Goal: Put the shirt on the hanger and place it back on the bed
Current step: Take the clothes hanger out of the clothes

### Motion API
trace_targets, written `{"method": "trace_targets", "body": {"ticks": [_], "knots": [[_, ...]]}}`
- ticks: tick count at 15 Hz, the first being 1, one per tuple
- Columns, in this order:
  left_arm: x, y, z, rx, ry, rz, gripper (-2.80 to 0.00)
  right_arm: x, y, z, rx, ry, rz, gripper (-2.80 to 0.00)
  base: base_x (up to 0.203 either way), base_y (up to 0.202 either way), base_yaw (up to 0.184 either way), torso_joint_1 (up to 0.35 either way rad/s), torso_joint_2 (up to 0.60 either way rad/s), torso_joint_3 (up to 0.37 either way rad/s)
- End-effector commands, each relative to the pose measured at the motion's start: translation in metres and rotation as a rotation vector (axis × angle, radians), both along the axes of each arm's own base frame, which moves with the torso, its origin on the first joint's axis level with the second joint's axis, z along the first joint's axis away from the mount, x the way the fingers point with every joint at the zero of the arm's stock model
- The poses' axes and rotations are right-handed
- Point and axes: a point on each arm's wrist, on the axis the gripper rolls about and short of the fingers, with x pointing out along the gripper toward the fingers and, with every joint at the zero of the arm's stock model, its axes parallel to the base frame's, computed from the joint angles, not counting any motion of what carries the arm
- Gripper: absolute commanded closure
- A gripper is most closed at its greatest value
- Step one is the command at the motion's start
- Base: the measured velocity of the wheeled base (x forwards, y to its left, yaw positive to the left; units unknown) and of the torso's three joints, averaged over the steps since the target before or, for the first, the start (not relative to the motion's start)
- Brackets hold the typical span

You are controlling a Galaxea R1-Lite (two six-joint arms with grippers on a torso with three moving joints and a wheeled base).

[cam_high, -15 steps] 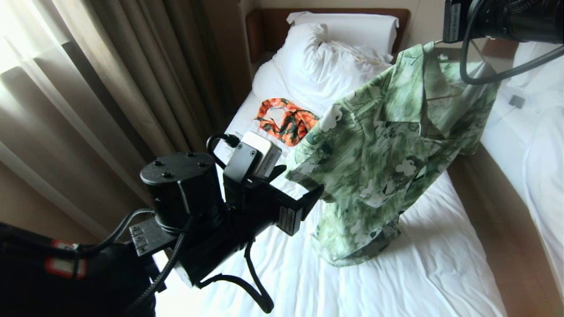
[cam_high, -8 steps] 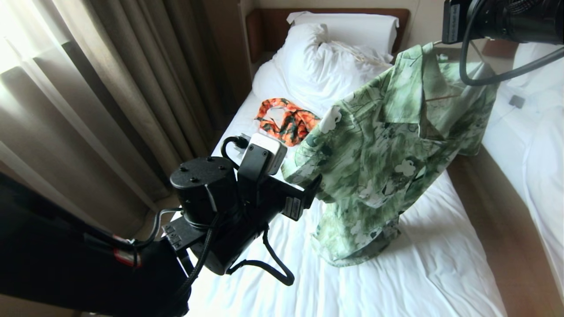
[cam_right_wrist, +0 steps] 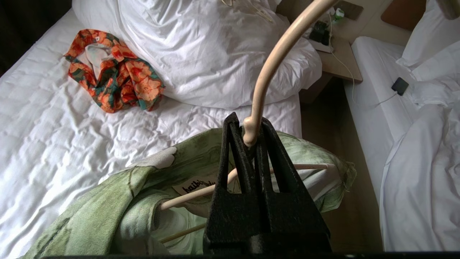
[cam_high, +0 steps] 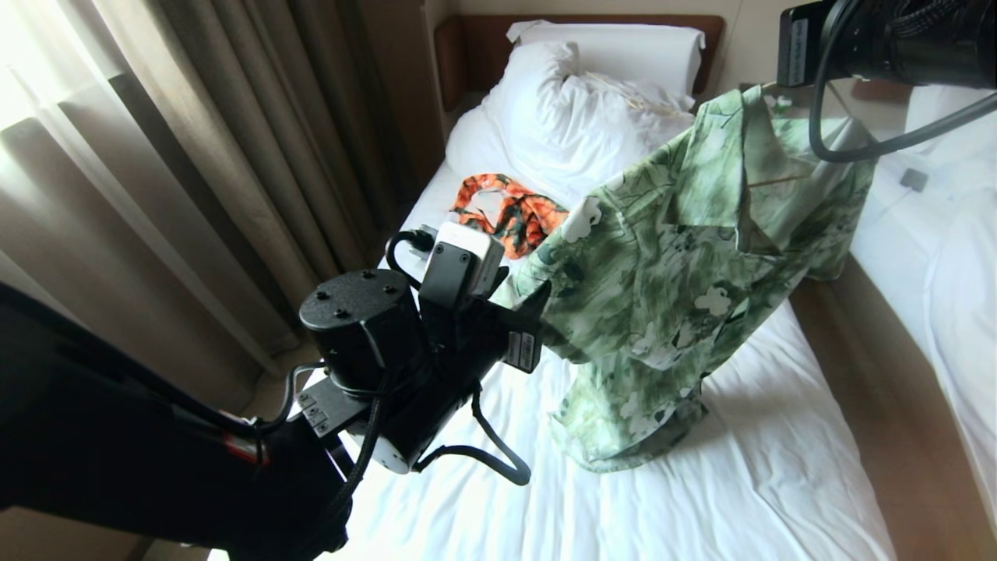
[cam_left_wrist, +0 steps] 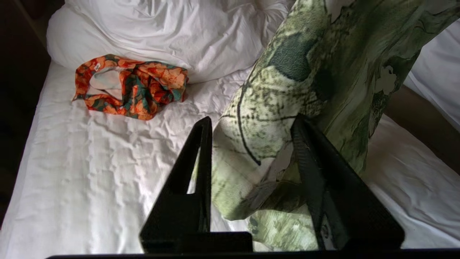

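The left arm reaches in low from the near left, its wrist angled up and away from the robot. The left gripper [cam_left_wrist: 251,126] has its two black fingers [cam_left_wrist: 201,151] spread, with a fold of the shirt [cam_high: 685,257] lying between them. The right arm enters at the upper right, held high. The right gripper [cam_right_wrist: 248,135] is clamped tight on the base of the hook of the hanger [cam_right_wrist: 267,75], fingers pressed together
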Motion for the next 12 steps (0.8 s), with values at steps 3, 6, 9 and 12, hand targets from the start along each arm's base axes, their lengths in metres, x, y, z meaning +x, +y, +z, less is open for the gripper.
{"method": "trace_targets", "body": {"ticks": [3,6,9,12], "knots": [[0.006,0.005,0.005,-0.015,-0.013,0.034,0.0,0.0,-0.003,0.002,-0.003,-0.008,-0.011,0.0,0.0,0.0,0.0,0.0,0.0,0.0],[0.026,0.026,0.009,-0.021,-0.024,0.114,0.0,0.002,-0.012,0.005,-0.014,-0.019,-0.042,0.0,0.0,0.0,0.0,0.0,0.0,0.0],[0.046,0.048,0.007,0.007,0.002,0.174,0.0,0.003,-0.023,0.011,-0.022,-0.039,-0.077,0.0,0.0,0.0,0.0,0.0,0.0,0.0],[0.055,0.064,0.012,0.003,-0.01,0.193,0.0,0.003,-0.027,0.013,-0.043,-0.044,-0.091,0.0,0.0,0.0,0.0,0.0,0.0,0.0]]}}
